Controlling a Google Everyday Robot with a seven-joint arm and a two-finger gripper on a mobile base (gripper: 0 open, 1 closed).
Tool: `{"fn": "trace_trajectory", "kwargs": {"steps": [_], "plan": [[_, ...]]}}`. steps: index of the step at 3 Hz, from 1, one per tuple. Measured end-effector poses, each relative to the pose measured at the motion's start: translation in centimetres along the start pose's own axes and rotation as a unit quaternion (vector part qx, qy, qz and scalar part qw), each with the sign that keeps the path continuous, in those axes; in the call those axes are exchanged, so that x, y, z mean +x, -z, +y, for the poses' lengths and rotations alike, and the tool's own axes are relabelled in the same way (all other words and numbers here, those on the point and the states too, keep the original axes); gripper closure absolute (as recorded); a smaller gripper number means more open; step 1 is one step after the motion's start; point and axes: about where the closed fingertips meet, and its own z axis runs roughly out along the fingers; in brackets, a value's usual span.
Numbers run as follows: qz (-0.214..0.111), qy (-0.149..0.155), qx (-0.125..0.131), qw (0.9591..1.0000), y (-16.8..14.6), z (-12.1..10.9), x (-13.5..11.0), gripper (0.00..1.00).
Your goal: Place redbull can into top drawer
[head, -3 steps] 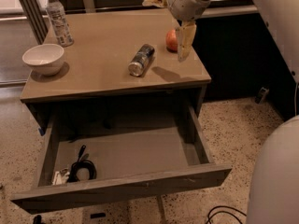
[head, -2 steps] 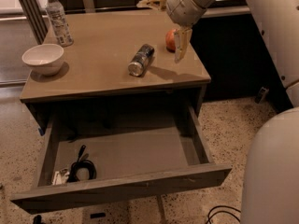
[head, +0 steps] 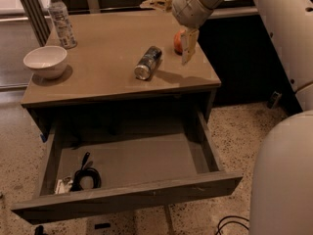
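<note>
The redbull can [head: 147, 62] lies on its side on the grey table [head: 107, 72], right of the middle, with a shiny end facing me. My gripper [head: 188, 47] hangs just above the table's right part, to the right of the can and apart from it, in front of a red apple [head: 178, 42]. It holds nothing. The top drawer [head: 122, 173] is pulled wide open below the table's front edge.
A white bowl [head: 45, 61] sits at the table's left edge. A clear water bottle [head: 61, 18] stands at the back left. A black cable coil [head: 85, 176] and small bits lie in the drawer's front left corner. My white body [head: 283, 175] fills the right side.
My gripper has shifted slightly left and down, closer to the can. The can, the apple and the drawer have not moved.
</note>
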Motion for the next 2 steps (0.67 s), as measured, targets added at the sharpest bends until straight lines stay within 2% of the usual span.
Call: {"fn": "trace_trajectory", "kwargs": {"steps": [1,2], "plan": [[-0.003,0.035,0.016,0.9992,-0.8,-0.4,0.7,0.00],[-0.006,0.091,0.031,0.9954,-2.4,-1.7,1.3,0.00]]}}
